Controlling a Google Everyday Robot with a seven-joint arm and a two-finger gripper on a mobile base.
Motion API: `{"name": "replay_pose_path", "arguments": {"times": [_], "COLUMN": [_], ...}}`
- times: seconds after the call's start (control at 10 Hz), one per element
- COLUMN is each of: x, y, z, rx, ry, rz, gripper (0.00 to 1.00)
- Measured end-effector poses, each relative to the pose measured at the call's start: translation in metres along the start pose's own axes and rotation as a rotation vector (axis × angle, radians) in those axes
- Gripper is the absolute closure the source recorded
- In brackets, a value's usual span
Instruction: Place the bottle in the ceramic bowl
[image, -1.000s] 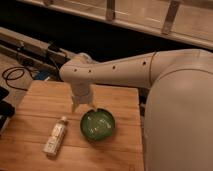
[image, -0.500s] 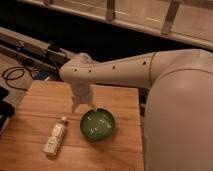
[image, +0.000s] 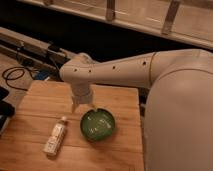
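The bottle (image: 56, 137) lies flat on the wooden table (image: 30, 107), left of the ceramic bowl (image: 107, 132) and apart from it, with its white cap pointing away from the camera. The bowl holds nothing. Just behind the bowl's far-left rim hangs the gripper (image: 83, 106), its fingers (image: 75, 107) spread and empty, up and right of the bottle and clear of it. Farther left behind the bowl, dark cables (image: 15, 75) lie on the floor.
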Motion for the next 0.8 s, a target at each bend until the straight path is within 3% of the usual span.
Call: {"name": "replay_pose_path", "arguments": {"times": [0.1,0.3,0.5,0.8], "x": [0.0,-0.006,-0.011,-0.017], "y": [0.0,0.007,0.042,0.091], "z": [-0.001,-0.011,-0.017,-0.021], "rx": [0.0,-0.005,0.009,0.001], "ry": [-0.004,-0.084,-0.142,-0.175], "rz": [0.003,0.041,0.02,-0.021], "gripper": [0.35,0.35,0.35,0.35]}}
